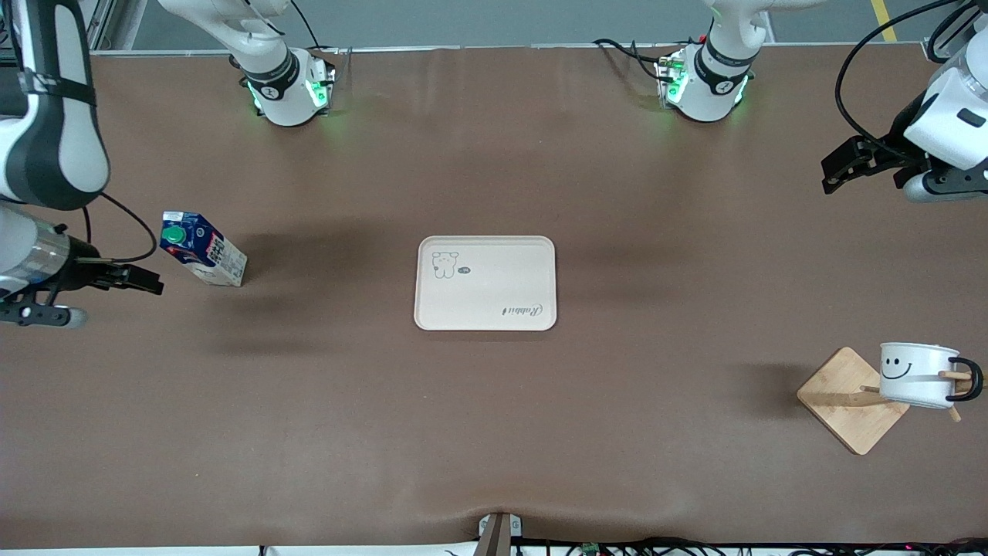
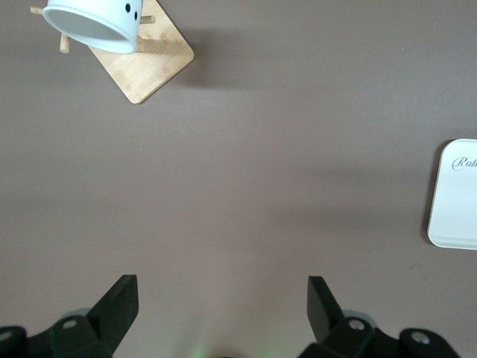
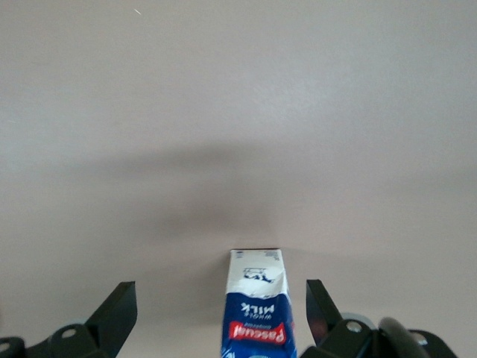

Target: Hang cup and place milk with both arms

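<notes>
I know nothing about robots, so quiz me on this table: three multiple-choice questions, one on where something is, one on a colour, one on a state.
1. Where is the cup?
A. on the tray
B. hung on the wooden rack
C. in a pincer

2. What colour is the milk carton's cap?
A. green
B. yellow
C. white

3. How is the right pincer?
A. shut on the milk
B. shut, empty
C. open, empty

Answers:
1 B, its handle sits over a peg of the rack.
2 A, the round cap shows green from the front.
3 C, both fingers stand clear of the carton.
</notes>
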Robot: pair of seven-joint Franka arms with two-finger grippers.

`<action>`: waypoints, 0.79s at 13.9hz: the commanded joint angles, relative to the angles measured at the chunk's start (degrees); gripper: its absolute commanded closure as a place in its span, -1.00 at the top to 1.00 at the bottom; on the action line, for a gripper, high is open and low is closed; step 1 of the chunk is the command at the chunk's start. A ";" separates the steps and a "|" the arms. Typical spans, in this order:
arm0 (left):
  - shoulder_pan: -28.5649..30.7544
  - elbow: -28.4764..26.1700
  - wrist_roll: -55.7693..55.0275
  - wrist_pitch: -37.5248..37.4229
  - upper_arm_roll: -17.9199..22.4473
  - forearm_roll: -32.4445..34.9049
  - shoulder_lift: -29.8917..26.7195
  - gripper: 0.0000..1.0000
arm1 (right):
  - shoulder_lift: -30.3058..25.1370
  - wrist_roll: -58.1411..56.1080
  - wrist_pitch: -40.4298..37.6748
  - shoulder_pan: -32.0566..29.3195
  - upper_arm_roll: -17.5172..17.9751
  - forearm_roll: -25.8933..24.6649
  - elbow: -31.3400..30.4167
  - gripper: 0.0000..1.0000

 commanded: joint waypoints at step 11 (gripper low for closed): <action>0.06 -0.22 0.19 -0.91 0.07 -0.07 -1.57 1.00 | -16.68 -7.99 -13.52 0.08 0.43 0.05 -0.28 1.00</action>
